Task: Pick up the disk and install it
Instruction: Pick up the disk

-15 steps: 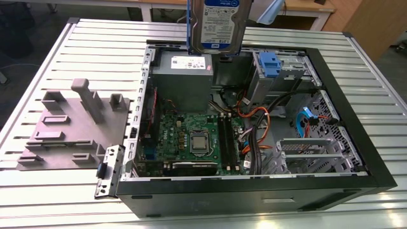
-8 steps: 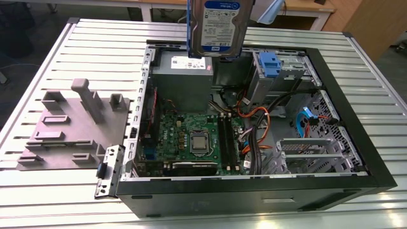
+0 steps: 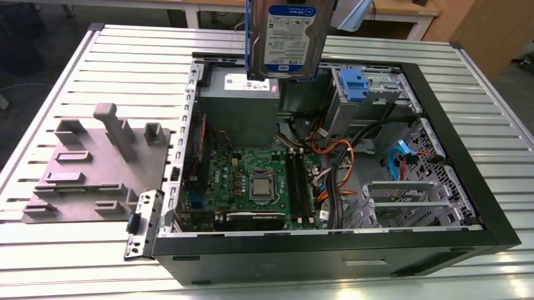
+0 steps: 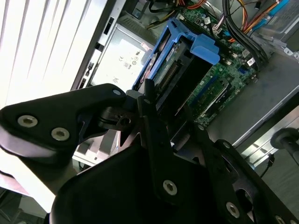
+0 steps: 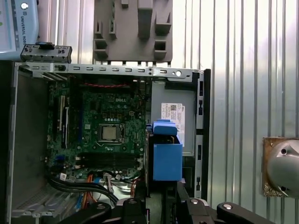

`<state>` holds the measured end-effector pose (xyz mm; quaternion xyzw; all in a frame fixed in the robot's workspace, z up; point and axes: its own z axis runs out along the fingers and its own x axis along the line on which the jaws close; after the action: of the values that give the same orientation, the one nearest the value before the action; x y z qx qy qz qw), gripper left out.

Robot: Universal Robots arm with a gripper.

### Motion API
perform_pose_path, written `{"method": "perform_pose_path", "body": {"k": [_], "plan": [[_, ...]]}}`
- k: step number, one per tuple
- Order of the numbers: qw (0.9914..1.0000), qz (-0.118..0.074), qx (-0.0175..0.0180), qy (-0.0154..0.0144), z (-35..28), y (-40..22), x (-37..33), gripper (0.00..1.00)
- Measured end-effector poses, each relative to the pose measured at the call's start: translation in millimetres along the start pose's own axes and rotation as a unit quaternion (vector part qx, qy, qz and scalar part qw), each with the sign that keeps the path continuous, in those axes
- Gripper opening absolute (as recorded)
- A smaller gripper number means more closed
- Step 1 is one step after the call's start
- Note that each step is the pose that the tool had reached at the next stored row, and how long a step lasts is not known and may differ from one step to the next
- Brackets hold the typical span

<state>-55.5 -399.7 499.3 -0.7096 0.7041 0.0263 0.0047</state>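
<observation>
The disk (image 3: 288, 37) hangs upright above the back of the open computer case (image 3: 467, 187), its white-and-blue label facing the exterior view and a blue rail down its side. In both wrist views it shows edge-on with its blue plastic rails (image 4: 180, 65) (image 5: 167, 158), held between the black fingers of my gripper (image 4: 163, 112) (image 5: 168, 203). The gripper is shut on the disk. Below it lie the grey metal box with a white sticker (image 3: 242, 84) and the drive cage with a blue latch (image 3: 354, 84).
The case lies on its side on a slatted metal table (image 3: 125, 56), with the motherboard (image 3: 250, 181) and loose cables (image 3: 334, 156) exposed. A grey moulded fixture (image 3: 92, 169) sits at the exterior view's left. A second metal cage (image 3: 404, 200) stands near the case's front.
</observation>
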Motion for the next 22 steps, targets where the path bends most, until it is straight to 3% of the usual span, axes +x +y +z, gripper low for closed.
{"method": "perform_pose_path", "body": {"k": [22], "plan": [[1.00000,0.000,0.0000,0.0000,-0.2,0.2,20.2,0.35]]}}
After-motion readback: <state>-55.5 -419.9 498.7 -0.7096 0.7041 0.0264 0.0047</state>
